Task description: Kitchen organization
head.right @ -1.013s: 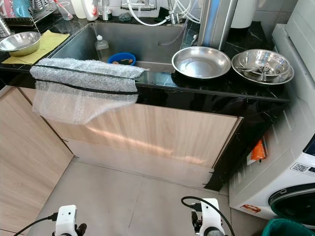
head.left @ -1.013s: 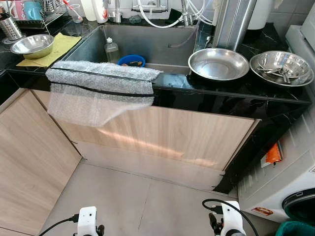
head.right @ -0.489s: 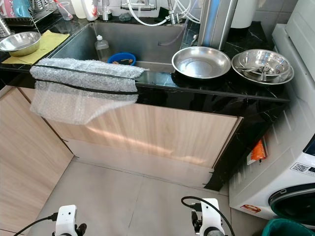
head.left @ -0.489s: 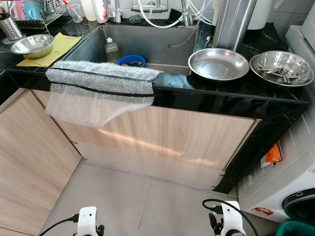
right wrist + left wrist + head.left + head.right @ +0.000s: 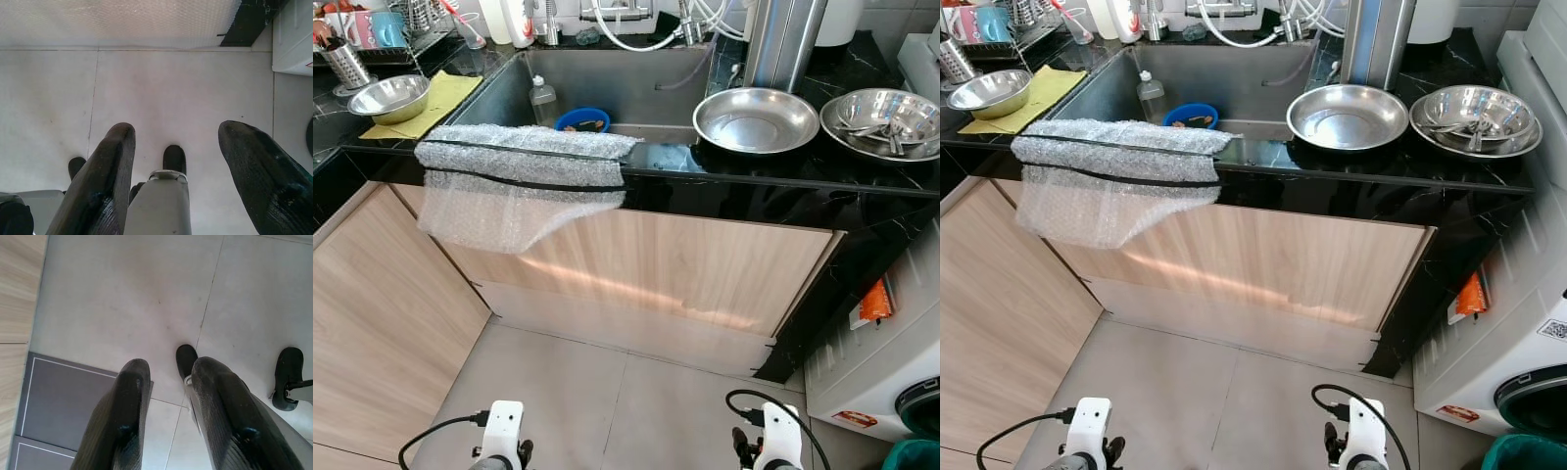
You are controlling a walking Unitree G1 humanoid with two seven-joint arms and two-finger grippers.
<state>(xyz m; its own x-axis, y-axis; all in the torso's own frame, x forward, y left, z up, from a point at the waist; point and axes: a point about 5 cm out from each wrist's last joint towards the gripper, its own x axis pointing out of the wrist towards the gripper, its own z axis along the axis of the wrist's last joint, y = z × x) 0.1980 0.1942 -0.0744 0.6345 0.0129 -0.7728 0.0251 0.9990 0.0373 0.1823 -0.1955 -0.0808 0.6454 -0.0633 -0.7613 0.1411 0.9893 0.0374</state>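
A black counter (image 5: 773, 176) with a sunken sink (image 5: 617, 73) runs across in front of me. In the sink lie a blue bowl (image 5: 583, 119) and a clear bottle (image 5: 542, 98). Right of the sink sit a wide steel bowl (image 5: 756, 119) and a second steel bowl (image 5: 889, 116) holding cutlery. At the left, a third steel bowl (image 5: 389, 96) rests on a yellow cloth (image 5: 440, 93). Both arms hang low over the floor. My left gripper (image 5: 171, 369) and right gripper (image 5: 178, 129) are open and hold nothing.
A sheet of bubble wrap (image 5: 519, 171) drapes over the counter's front edge and the wooden cabinet front (image 5: 685, 274). A washing machine (image 5: 891, 372) stands at the right, with an orange item (image 5: 876, 299) in the gap and a teal bin (image 5: 915, 458) below. Tiled floor (image 5: 626, 401) lies before me.
The whole picture has shifted right and tilted slightly, so the camera has moved. Nothing on the counter has moved, and both arms still hang low.
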